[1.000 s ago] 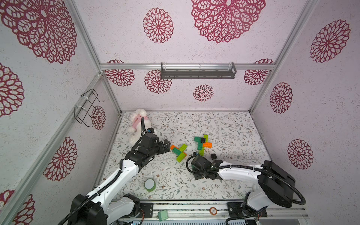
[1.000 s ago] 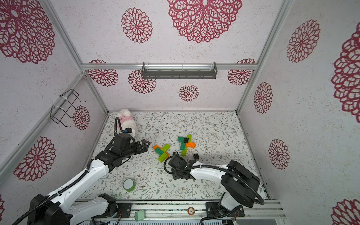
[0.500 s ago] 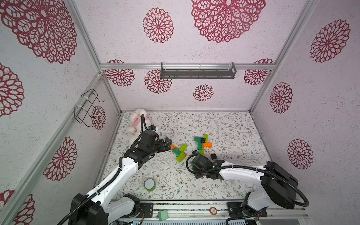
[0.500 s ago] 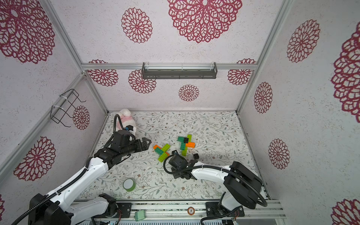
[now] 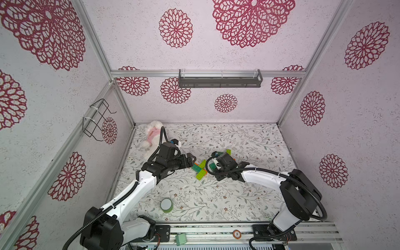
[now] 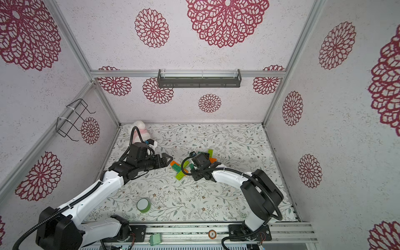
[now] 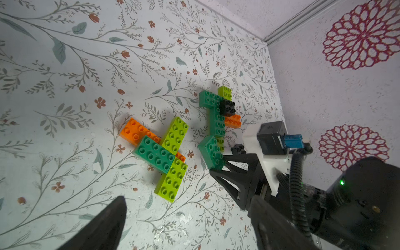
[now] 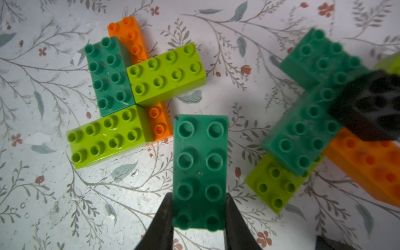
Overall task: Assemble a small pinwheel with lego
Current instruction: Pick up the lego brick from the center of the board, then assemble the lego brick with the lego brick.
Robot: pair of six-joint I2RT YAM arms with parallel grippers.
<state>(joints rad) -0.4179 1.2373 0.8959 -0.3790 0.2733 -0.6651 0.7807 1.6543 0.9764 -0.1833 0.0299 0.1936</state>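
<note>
My right gripper (image 8: 199, 195) is shut on one end of a dark green lego brick (image 8: 200, 151), held just above the floor beside a part-built pinwheel (image 8: 138, 86) made of an orange, a dark green and two lime bricks. In both top views that pinwheel (image 5: 200, 170) (image 6: 179, 171) lies between the two arms. A second cluster with a black brick (image 8: 372, 108) on top sits on the other side of the held brick. My left gripper (image 7: 188, 225) is open and holds nothing. In a top view the left gripper (image 5: 191, 159) hangs just left of the pinwheel.
A green tape roll (image 5: 166, 205) stands near the front edge. A white and pink plush toy (image 5: 152, 133) lies in the back left corner behind my left arm. A mint-green box (image 5: 180, 239) rests on the front rail. A small black brick (image 7: 238, 149) lies by the right gripper.
My left gripper has moved right, closer to the part-built pinwheel. My right wrist has shifted away from the front edge, toward the brick clusters.
</note>
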